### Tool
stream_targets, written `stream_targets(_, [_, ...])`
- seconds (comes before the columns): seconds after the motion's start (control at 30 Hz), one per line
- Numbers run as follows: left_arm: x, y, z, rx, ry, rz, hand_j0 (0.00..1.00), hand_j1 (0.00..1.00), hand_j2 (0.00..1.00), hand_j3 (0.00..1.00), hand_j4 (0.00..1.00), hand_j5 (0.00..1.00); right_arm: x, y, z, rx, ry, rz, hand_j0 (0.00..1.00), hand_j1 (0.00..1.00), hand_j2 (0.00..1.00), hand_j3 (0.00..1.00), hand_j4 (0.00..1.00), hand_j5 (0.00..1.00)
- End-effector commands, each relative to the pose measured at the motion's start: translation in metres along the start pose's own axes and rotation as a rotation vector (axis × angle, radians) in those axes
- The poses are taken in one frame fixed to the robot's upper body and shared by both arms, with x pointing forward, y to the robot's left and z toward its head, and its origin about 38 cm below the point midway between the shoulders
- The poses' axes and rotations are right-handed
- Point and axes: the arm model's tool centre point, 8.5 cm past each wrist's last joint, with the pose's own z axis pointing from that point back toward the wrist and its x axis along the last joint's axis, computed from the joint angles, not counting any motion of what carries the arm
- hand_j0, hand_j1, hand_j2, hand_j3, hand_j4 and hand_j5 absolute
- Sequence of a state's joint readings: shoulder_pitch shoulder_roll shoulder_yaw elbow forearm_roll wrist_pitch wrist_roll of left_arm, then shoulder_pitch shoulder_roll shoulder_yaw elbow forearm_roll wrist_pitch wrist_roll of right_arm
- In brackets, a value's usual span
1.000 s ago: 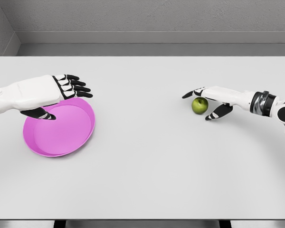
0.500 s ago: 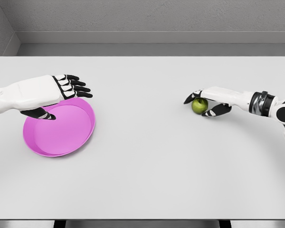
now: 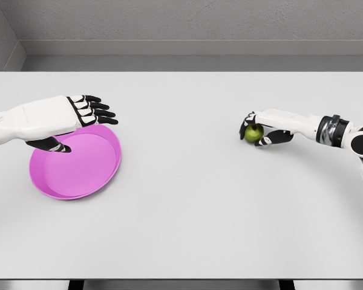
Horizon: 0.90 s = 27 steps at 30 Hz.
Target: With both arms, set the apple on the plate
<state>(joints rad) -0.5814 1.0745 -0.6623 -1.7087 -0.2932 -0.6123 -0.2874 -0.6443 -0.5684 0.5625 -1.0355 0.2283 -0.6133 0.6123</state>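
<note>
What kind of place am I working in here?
Likely a simulated test cell: a bare grey table against plain grey walls, holding just a pink plate and a green apple.

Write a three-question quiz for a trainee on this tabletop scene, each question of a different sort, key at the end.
1. True or false: the apple already lies on the pink plate.
2. Which hand is closed around the apple? A) the left hand B) the right hand C) neither
3. Fill in: the left hand hovers with fingers spread above the plate's ____ rim (near or far, as seen from the head camera).

Key
1. False: the apple is far across the table on the robot's right side, away from the plate.
2. B: its fingers and thumb wrap the apple.
3. Far.
</note>
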Motion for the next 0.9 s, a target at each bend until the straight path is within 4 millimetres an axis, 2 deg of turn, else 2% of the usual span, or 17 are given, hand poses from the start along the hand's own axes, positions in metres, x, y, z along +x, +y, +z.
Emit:
stream_targets(0.0, [0.0,0.001,0.001,0.003,0.002,0.004,1.0,1.0,1.0,1.0,1.0,1.0,0.001,-0.002,0.0,-0.012,-0.006,-0.006,0.4,0.4,0.4,0.4,0.4,0.4])
stream_targets(0.07, [0.0,0.001,0.001,0.003,0.002,0.004,1.0,1.0,1.0,1.0,1.0,1.0,0.01,-0.007,-0.002,-0.019,-0.032,0.014,0.4,0.4,0.4,0.4,0.4,0.4])
stream_targets(0.1, [-0.001,0.001,0.001,0.003,0.003,0.005,1.0,1.0,1.0,1.0,1.0,1.0,0.026,-0.011,-0.01,-0.022,-0.075,0.044,0.4,0.4,0.4,0.4,0.4,0.4])
stream_targets(0.2, [0.0,0.001,0.001,0.003,0.002,0.004,1.0,1.0,1.0,1.0,1.0,1.0,0.067,0.004,-0.04,0.044,-0.193,0.102,0.4,0.4,0.4,0.4,0.4,0.4])
stream_targets(0.3, [0.0,0.001,0.001,0.003,0.002,0.004,1.0,1.0,1.0,1.0,1.0,1.0,0.081,0.023,-0.057,0.107,-0.235,0.11,0.4,0.4,0.4,0.4,0.4,0.4])
stream_targets(0.47, [0.0,0.001,0.001,0.003,0.002,0.004,1.0,1.0,1.0,1.0,1.0,1.0,0.109,0.036,-0.077,0.137,-0.314,0.124,0.4,0.4,0.4,0.4,0.4,0.4])
stream_targets(0.6, [0.0,0.001,0.001,0.003,0.002,0.004,1.0,1.0,1.0,1.0,1.0,1.0,0.139,0.036,-0.085,0.135,-0.394,0.162,0.4,0.4,0.4,0.4,0.4,0.4])
stream_targets(0.7, [0.0,0.001,0.001,0.003,0.002,0.004,1.0,1.0,1.0,1.0,1.0,1.0,0.143,0.035,-0.084,0.131,-0.407,0.17,0.4,0.4,0.4,0.4,0.4,0.4])
stream_targets(0.73, [0.0,0.001,0.001,0.003,0.002,0.004,1.0,1.0,1.0,1.0,1.0,1.0,0.144,0.034,-0.083,0.127,-0.409,0.173,0.58,0.58,0.58,0.58,0.58,0.58])
stream_targets(0.77, [0.0,0.001,0.001,0.003,0.002,0.004,1.0,1.0,1.0,1.0,1.0,1.0,0.145,0.033,-0.082,0.124,-0.41,0.173,1.0,1.0,1.0,1.0,1.0,1.0])
stream_targets(0.87, [0.0,0.001,0.001,0.003,0.002,0.004,1.0,1.0,1.0,1.0,1.0,1.0,0.142,0.034,-0.081,0.123,-0.405,0.168,1.0,1.0,1.0,1.0,1.0,1.0])
